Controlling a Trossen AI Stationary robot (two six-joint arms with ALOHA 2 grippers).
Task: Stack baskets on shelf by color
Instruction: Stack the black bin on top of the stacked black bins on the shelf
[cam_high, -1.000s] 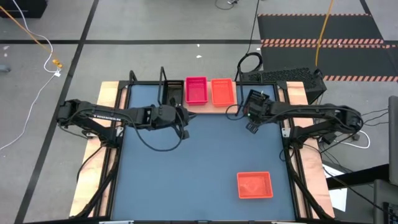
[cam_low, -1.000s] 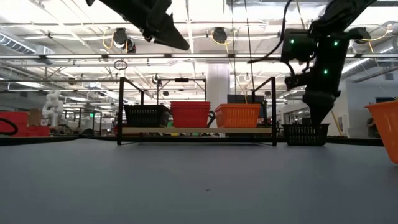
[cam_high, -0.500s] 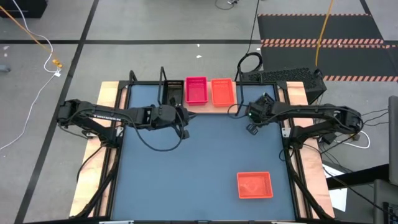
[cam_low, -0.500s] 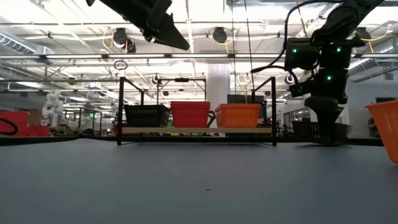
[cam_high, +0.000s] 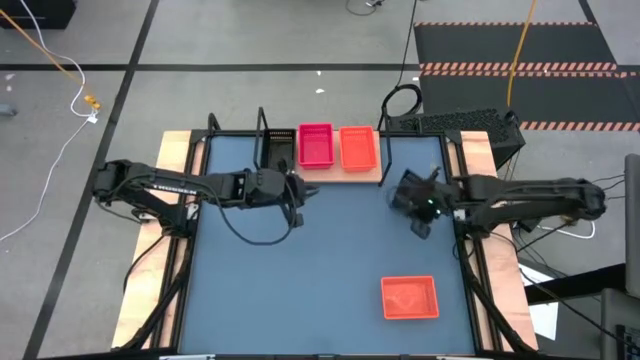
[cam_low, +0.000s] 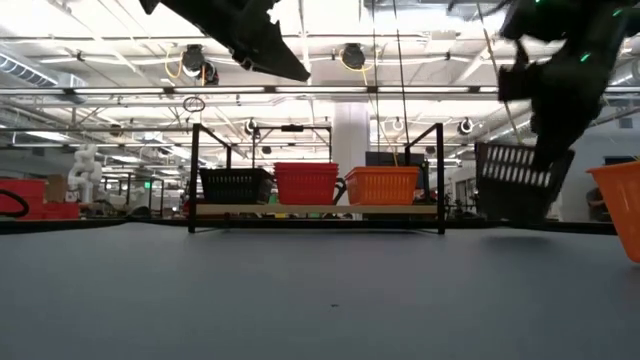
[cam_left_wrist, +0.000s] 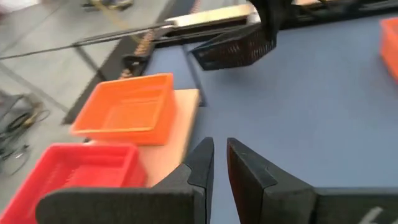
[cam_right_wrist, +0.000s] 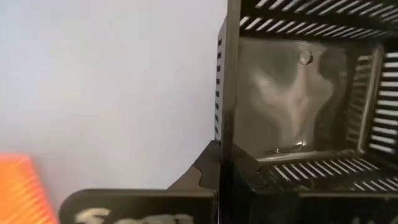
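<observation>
**Right gripper carrying a black basket, black stack lies across the shelf on the far left**

Finding one: the right gripper (cam_high: 420, 203) sits over the right side of the table, just off the right end of the shelf (cam_high: 372, 176). Its fingers are clamped on one wall of a black basket (cam_low: 516, 180), which the low view shows hanging clear of the tabletop and tilted. The right wrist view confirms the grip: the mesh wall stands edge-on between the closed fingers.

Finding two: the shelf holds three piles side by side, a black pile (cam_high: 277, 148) at the left end, a pinkish-red pile (cam_high: 316, 144) in the middle, an orange-red pile (cam_high: 358, 146) at the right end. The matching black pile is therefore the farthest from the carrying gripper, past the other two piles; the coming move, in my judgement, is a carry toward the front of the table, away from the shelf.

Finding three: the left gripper (cam_high: 296, 190) waits just in front of the black pile, fingers nearly together and empty. It is the nearer arm and may crowd the approach.

One orange-red basket (cam_high: 410, 297) remains on the table, near the front right
</observation>
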